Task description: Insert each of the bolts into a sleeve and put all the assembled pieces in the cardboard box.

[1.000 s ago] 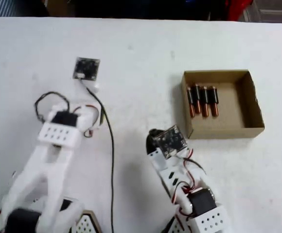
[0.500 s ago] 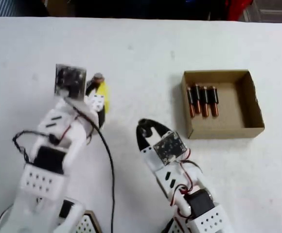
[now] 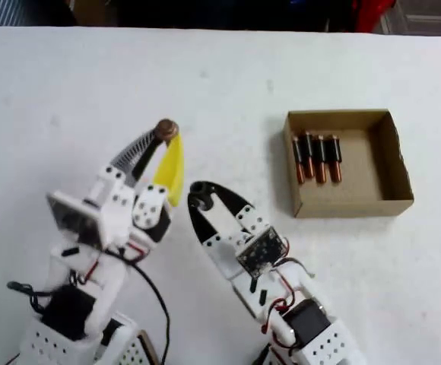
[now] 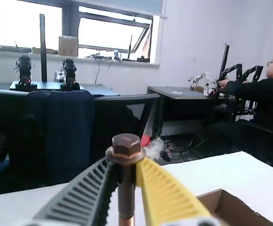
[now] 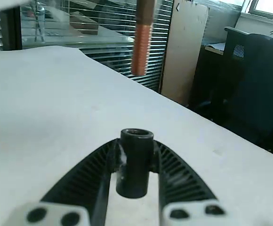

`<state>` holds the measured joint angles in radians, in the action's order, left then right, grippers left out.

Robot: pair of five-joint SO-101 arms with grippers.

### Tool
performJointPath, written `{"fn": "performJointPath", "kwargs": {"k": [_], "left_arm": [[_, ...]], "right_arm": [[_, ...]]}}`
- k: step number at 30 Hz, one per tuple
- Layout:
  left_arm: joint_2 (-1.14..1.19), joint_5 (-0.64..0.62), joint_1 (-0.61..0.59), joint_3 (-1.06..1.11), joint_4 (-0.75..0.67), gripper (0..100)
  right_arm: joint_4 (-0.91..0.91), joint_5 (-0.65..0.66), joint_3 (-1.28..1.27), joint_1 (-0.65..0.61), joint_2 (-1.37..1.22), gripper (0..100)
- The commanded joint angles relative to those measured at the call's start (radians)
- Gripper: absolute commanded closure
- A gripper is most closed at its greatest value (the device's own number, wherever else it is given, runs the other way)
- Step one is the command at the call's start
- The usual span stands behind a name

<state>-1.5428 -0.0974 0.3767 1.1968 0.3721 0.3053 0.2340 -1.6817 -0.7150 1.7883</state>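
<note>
At the lower left of the high view, the left arm (image 3: 76, 304) stands on the white worktop (image 3: 228, 68). The left hand (image 3: 163, 143) points up toward the middle of the frame. Its grey and yellow fingers (image 3: 172, 171) are clenched on a bolt (image 3: 166, 129), whose copper-coloured hex head sits at their tips. In the left wrist view the bolt (image 4: 125, 188) stands upright between the two fingers. Its head is uppermost and its shank runs down between them.

Just right of it, at lower centre, the right arm (image 3: 296, 319) comes in from the bottom edge. The right hand (image 3: 199, 199) has black fingers (image 3: 232, 207) and grasps a black sleeve (image 3: 198, 201) at their tips. The sleeve is near the bolt but apart from it. In the right wrist view the sleeve (image 5: 135, 165) is pinched between the ribbed fingers with its open bore showing. The bolt's threaded end (image 5: 142, 47) shows beyond the sleeve and does not touch it.

At the right of the high view, level with the middle of the frame, the open cardboard box (image 3: 357, 207) sits on the worktop. It is well apart from both hands. Four assembled pieces (image 3: 317, 160) lie side by side on its floor, close to its left wall. Their black ends point toward the top of the frame and their copper ends toward the bottom.
</note>
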Motion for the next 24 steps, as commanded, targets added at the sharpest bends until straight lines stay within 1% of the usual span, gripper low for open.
{"fn": "performJointPath", "kwargs": {"k": [1, 3, 5, 9, 11, 14, 19, 24], "left_arm": [[-0.084, 0.006, 0.015, -0.002, -0.041, 98], [-0.091, 0.006, 0.015, -0.002, -0.038, 98], [-0.093, 0.0, 0.016, -0.002, -0.038, 98], [-0.093, -0.115, 0.016, -0.008, -0.034, 98], [-0.093, -0.146, 0.016, -0.006, -0.034, 98], [-0.093, -0.149, 0.019, -0.006, -0.034, 98], [-0.065, -0.144, 0.068, -0.008, -0.034, 98], [-0.033, -0.143, 0.07, -0.009, -0.034, 98]], "right_arm": [[-0.041, -0.081, -0.009, 0.001, 0.008, 98.1], [-0.056, -0.144, -0.009, 0.001, 0.008, 98.1], [-0.076, -0.157, -0.009, 0.001, 0.008, 98.1], [-0.136, -0.157, -0.009, 0.001, 0.008, 98.1], [-0.15, -0.157, -0.009, 0.001, 0.005, 98.1], [-0.151, -0.157, -0.009, 0.001, 0.008, 98.1], [-0.214, -0.157, -0.009, -0.001, 0.002, 98.1], [-0.2, -0.153, -0.009, -0.001, 0.001, 98.1]]}}
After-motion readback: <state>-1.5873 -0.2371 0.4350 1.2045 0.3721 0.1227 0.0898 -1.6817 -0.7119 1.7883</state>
